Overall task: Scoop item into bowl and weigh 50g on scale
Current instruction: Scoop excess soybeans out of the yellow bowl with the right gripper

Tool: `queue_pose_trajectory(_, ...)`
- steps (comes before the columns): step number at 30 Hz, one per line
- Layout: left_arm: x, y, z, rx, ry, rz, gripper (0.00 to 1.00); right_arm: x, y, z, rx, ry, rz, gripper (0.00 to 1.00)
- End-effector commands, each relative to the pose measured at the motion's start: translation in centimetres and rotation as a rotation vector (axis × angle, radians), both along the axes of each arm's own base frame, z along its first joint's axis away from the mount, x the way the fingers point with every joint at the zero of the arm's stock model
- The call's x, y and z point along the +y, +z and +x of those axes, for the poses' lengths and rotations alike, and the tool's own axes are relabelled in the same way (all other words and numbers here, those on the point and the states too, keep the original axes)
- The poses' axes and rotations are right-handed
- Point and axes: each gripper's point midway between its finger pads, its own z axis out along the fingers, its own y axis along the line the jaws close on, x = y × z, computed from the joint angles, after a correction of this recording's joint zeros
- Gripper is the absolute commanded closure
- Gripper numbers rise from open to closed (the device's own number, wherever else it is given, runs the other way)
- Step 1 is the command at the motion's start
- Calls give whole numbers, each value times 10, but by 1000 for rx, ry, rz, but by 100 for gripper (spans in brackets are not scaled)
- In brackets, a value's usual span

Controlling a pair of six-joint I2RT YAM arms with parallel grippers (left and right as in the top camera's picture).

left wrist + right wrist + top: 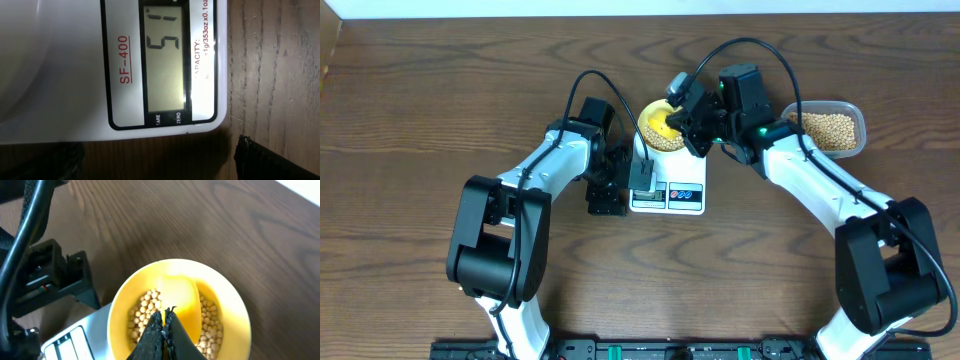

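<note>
Closest in the right wrist view, the right gripper (163, 327) has its black jaws pinching the handle of a yellow scoop (177, 297) that dips into the pale yellow bowl (232, 305). Beans (145, 307) lie in the bowl, which stands on the white scale (685, 195). Its display (165, 75) appears to read 51. The left gripper (607, 200), jaws spread, sits just beside the scale over the table (420, 100). More beans fill a clear tub (830, 130).
</note>
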Motion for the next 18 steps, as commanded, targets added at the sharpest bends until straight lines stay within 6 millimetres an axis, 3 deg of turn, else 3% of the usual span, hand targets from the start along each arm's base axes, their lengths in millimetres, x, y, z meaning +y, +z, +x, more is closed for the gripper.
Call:
queue_pose_trajectory(1,-4,-5,-8,27,-23,-12,2,0,0,7,-51,6,-41,99)
queue_pose_trajectory(12,-4,-5,-8,27,-23,-12,2,4,-11,-15,126,-6,11,99)
queue_pose_trajectory(18,-4,-5,-8,27,-23,-12,2,2,-9,-13,218,-89,70,99)
